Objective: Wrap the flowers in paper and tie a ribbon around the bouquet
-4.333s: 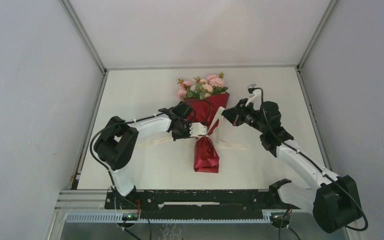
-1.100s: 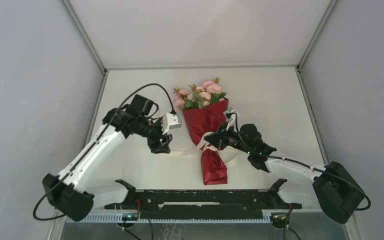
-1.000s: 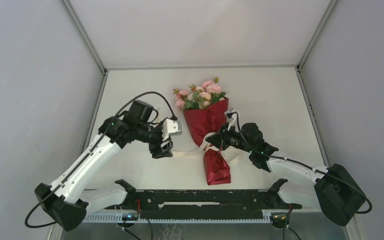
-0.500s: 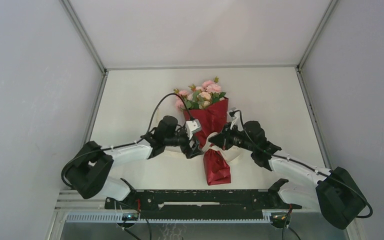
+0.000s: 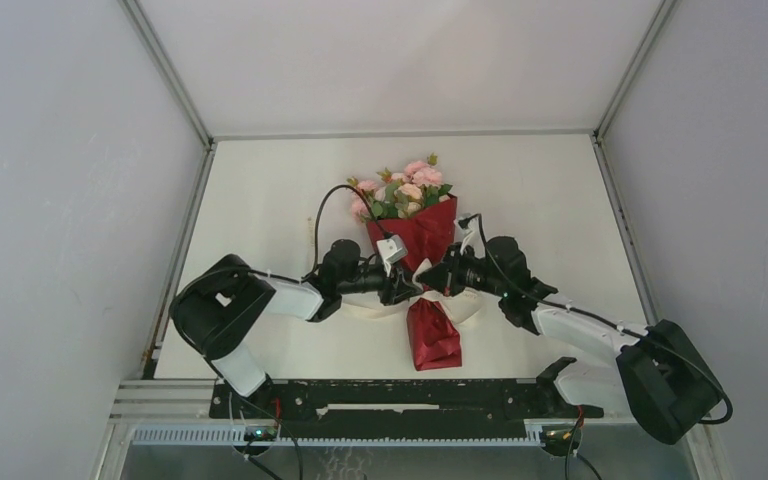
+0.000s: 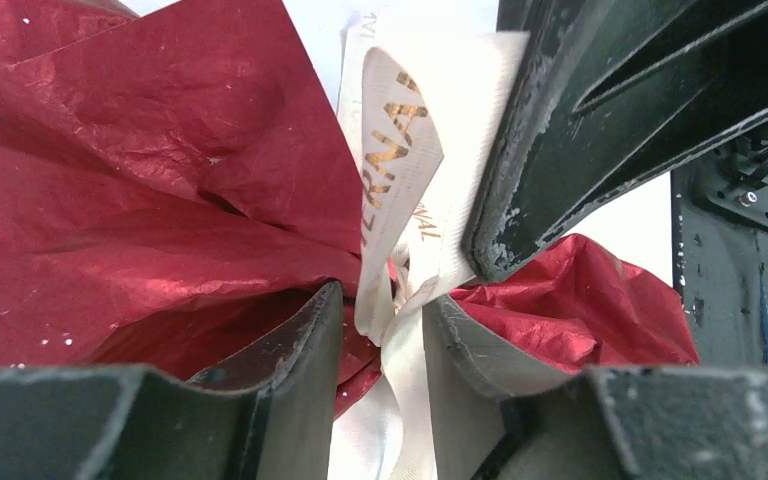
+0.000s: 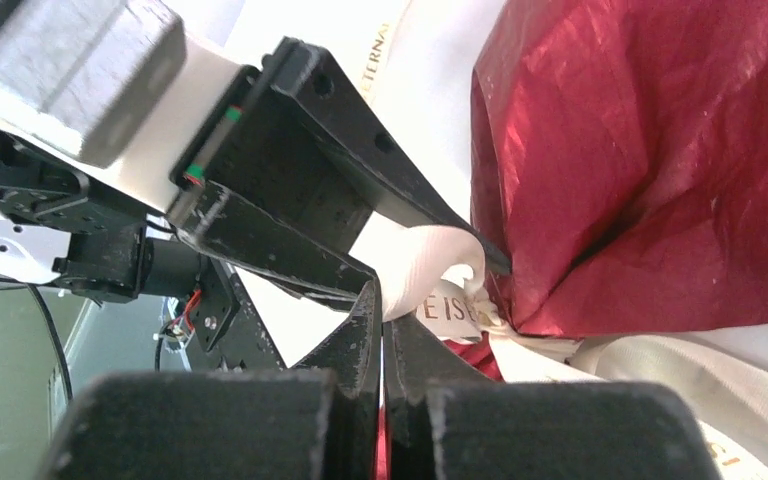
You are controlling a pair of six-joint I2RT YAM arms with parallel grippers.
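The bouquet lies on the table with its flowers [image 5: 400,193] at the far end and the dark red paper [image 5: 418,233] pinched at a waist. The cream ribbon [image 5: 422,272] circles that waist. My left gripper [image 5: 406,289] comes in from the left, and its fingers [image 6: 295,360] stand open a narrow way apart. Ribbon strands [image 6: 402,345] run between them and touch the right pad. My right gripper [image 5: 438,279] comes in from the right. In its wrist view the right gripper [image 7: 382,310] is shut on a loop of ribbon [image 7: 428,262]. Both gripper tips nearly meet at the knot.
Loose ribbon tails [image 5: 360,308] trail over the table on both sides of the waist. The paper's lower end [image 5: 433,338] points toward the black base rail [image 5: 390,398]. A camera cable [image 5: 322,212] arcs above the left arm. Grey walls enclose the table.
My left arm has risen and turned at the bouquet's waist. Its jaws have widened around the ribbon. The right gripper has kept its hold and moved lower and sideways.
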